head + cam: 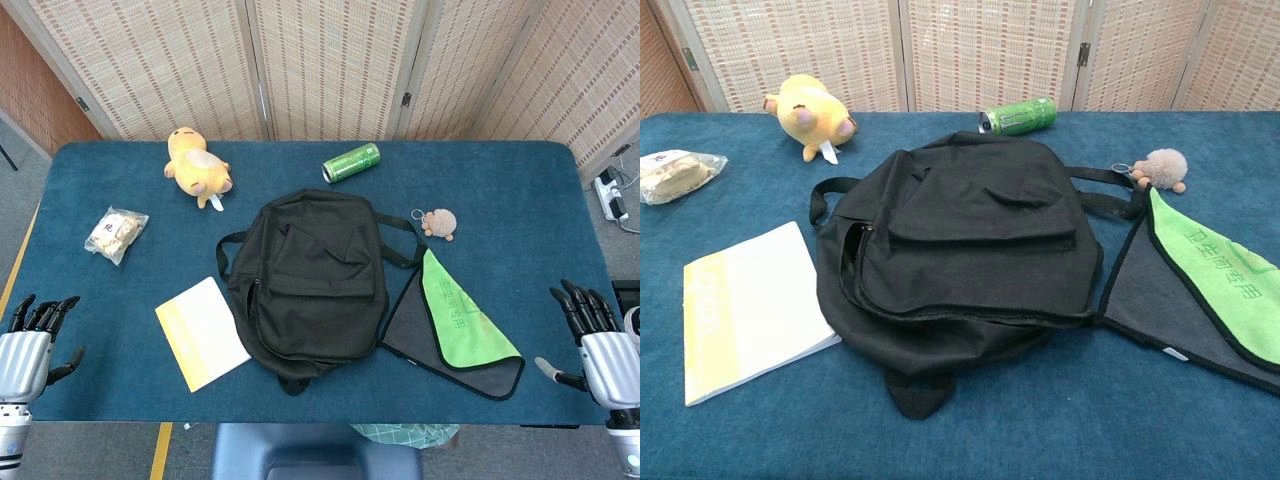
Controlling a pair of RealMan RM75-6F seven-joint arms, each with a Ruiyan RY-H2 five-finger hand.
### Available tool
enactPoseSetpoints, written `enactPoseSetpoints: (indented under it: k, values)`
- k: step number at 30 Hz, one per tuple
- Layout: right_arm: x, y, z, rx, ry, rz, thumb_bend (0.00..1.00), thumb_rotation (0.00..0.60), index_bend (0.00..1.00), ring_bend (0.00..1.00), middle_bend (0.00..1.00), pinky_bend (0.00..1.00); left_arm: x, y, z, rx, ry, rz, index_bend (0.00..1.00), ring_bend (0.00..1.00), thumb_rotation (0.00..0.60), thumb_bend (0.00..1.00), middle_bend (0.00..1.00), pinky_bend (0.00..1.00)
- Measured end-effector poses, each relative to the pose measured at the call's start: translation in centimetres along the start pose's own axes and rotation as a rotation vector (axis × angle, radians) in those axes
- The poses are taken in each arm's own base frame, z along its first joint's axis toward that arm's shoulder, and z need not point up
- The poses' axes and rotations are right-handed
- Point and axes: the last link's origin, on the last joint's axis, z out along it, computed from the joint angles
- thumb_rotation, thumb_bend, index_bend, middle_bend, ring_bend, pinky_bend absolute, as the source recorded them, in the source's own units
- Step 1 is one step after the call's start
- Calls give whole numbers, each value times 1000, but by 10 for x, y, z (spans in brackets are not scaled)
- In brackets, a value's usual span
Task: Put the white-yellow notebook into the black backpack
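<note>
The white-yellow notebook [202, 332] [750, 306] lies flat on the blue table, just left of the black backpack [310, 285] [960, 245]. The backpack lies flat in the middle with its zipper partly open on the left side. My left hand [30, 345] hovers over the table's front left edge, fingers apart, holding nothing. At the front right edge my right hand [595, 345] is likewise spread and holds nothing. Neither hand shows in the chest view.
A yellow plush toy [198, 168] [810, 112] and a green can [351, 162] [1020, 116] lie at the back. A bagged snack [116, 233] [675, 172] sits left. A grey-green cloth [455, 325] [1205, 295] and small furry keychain [437, 223] [1160, 168] lie right of the backpack.
</note>
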Motion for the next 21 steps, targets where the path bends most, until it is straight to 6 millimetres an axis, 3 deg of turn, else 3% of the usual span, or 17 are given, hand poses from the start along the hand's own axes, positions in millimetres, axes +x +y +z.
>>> enactPoseSetpoints:
  k: [7,13,21]
  values:
    - [0,-1,2,7,1,0,163,600,24,31,55,0,0,1,-4,-2,-12,0,206,219,600,347,289,109]
    - [1,-3,2,19,6,2,165,600,22,31,54,0,-2,12,5,-91,-10,4,217,219,600,352,289,108]
    - [1,-4,3,26,8,3,165,600,19,31,55,0,-11,48,46,-308,-68,-22,241,219,600,576,302,107]
